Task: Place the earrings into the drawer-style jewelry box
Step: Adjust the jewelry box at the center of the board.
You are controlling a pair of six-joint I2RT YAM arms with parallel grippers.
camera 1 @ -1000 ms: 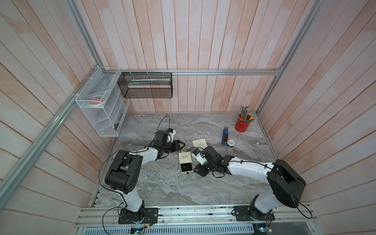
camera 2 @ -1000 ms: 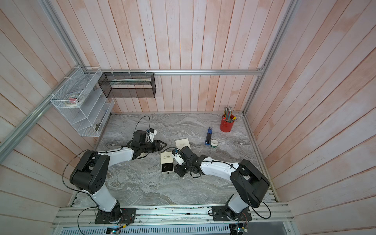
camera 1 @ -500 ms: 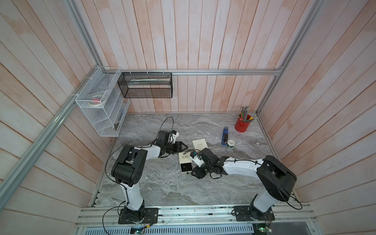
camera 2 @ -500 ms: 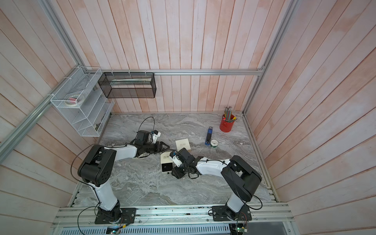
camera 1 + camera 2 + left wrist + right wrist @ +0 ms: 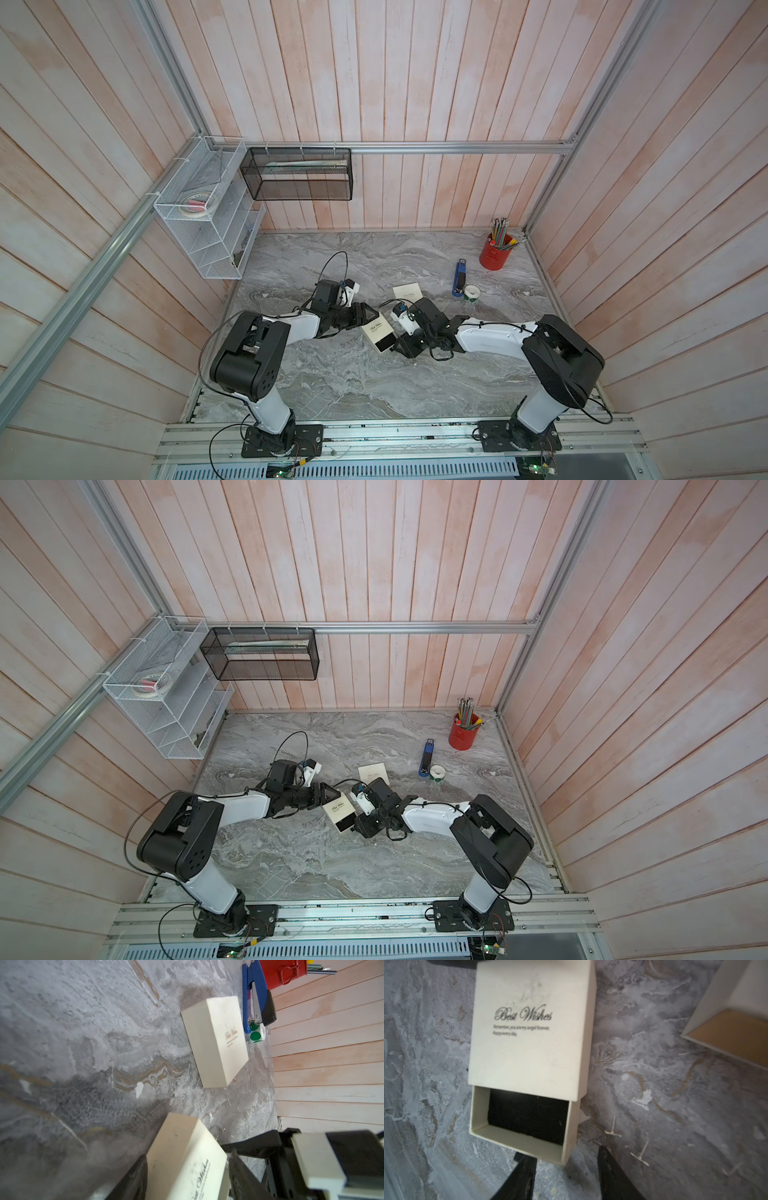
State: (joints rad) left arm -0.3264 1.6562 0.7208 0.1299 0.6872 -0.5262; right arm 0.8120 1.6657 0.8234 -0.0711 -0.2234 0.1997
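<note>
The jewelry box (image 5: 529,1039) is clamped by the left claw (image 5: 369,316), with one finger pressed to each of its cream sides. The drawer (image 5: 517,1141) is seen pulled partway out, black-lined, with its end wall just ahead of the right claw (image 5: 563,1152). That claw's fingers are spread and nothing is gripped between them. The earrings (image 5: 612,1129) are seen lying on the tabletop (image 5: 654,1076), just beside one of that claw's fingers and outside the drawer.

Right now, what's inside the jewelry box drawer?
The drawer shows only black lining; the part under the sleeve is hidden. The earrings lie on the table beside it.
</note>
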